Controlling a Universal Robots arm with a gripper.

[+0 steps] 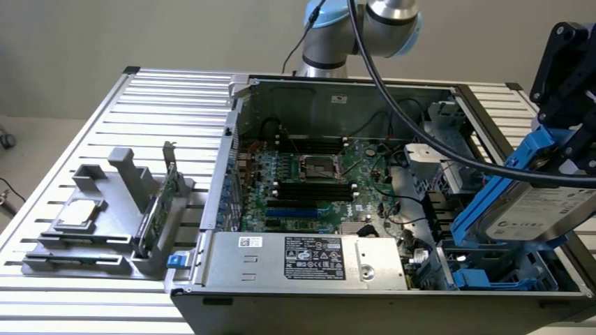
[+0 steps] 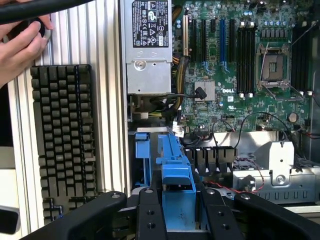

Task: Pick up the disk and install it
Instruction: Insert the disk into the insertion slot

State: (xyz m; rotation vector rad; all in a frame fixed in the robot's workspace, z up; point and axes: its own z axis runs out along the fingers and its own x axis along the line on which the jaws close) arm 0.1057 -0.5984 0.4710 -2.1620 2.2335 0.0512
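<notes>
The disk [image 1: 535, 209], a silver-grey hard drive with a white label and blue carrier rails, hangs tilted over the open computer case [image 1: 242, 139] at the exterior view's right. My gripper [image 1: 562, 143] is partly open around its upper end. In the wrist view the disk's blue rail [image 2: 175, 165] sits between my black fingers [image 2: 150, 217], with my gripper [image 2: 181, 220] looking down into the case. Below the disk lies the drive bay with blue plastic parts [image 1: 498, 279].
Inside the case are the motherboard [image 1: 308, 174], the power supply [image 1: 298, 257] and loose cables. A grey fixture [image 1: 102, 209] on the slatted table holds a small silver chip and a green card [image 1: 153, 209]. A keyboard [image 2: 62, 140] and a person's hand [image 2: 20, 50] lie beside the case.
</notes>
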